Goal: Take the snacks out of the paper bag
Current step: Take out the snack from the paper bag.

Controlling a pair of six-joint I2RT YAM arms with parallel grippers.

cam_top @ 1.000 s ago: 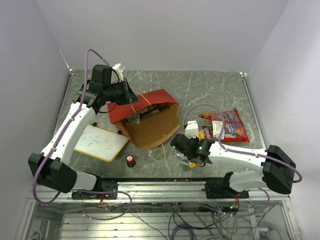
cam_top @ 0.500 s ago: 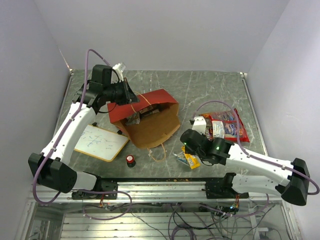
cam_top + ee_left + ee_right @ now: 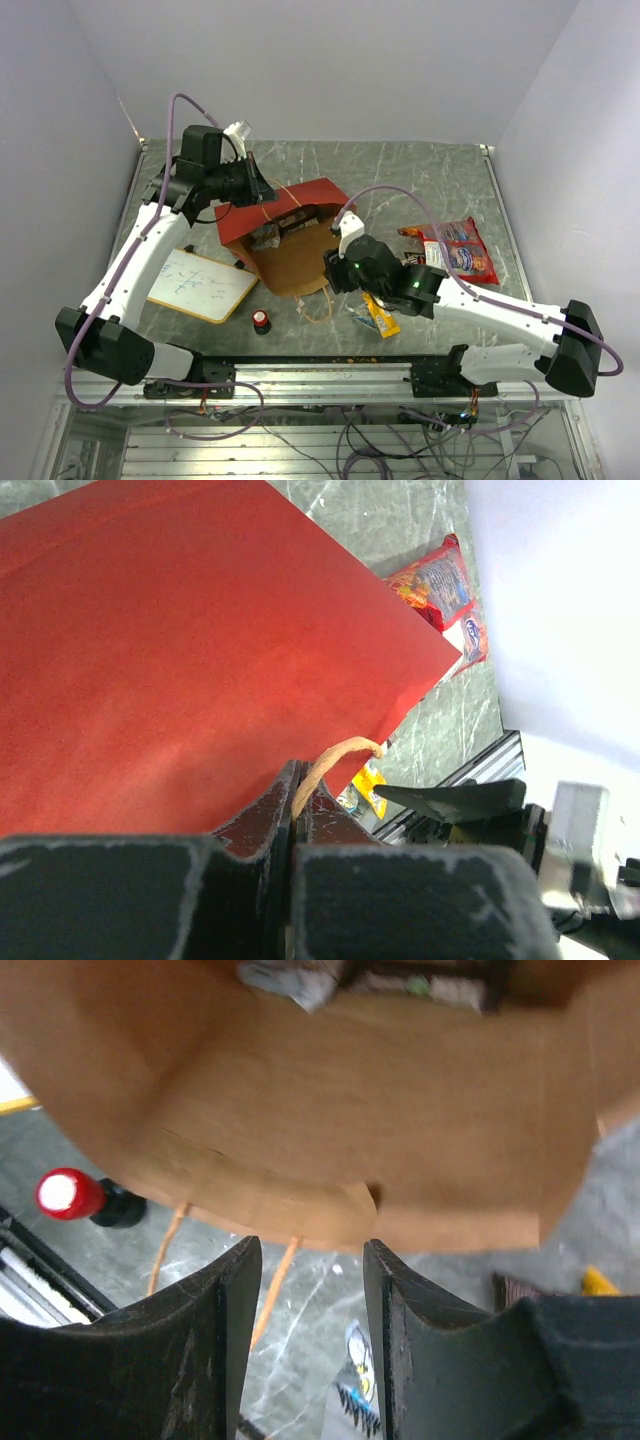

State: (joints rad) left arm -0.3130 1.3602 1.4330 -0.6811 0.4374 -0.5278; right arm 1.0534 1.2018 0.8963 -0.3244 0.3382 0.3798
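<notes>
The paper bag (image 3: 300, 262), red outside and kraft brown inside, lies on its side with its mouth toward the arms. My left gripper (image 3: 262, 192) is shut on the bag's string handle (image 3: 335, 755) above the red top panel (image 3: 200, 640). My right gripper (image 3: 335, 262) is open and empty at the bag's mouth, over its lower lip (image 3: 330, 1210). Some snacks (image 3: 290, 975) lie deep inside the bag (image 3: 272, 237). Outside it lie the red chip bag (image 3: 462, 250), a yellow bar (image 3: 380, 315) and a brown bar (image 3: 415, 260).
A wood-framed whiteboard (image 3: 200, 283) lies at the front left. A red-topped black knob (image 3: 260, 320) stands before the bag and shows in the right wrist view (image 3: 65, 1193). The bag's other string handle (image 3: 318, 305) trails on the table. A metal rail (image 3: 330, 375) runs along the front edge.
My right arm has swung left, from the snack pile to the bag's mouth. The yellow bar now lies uncovered on the table. My left gripper has stayed still.
</notes>
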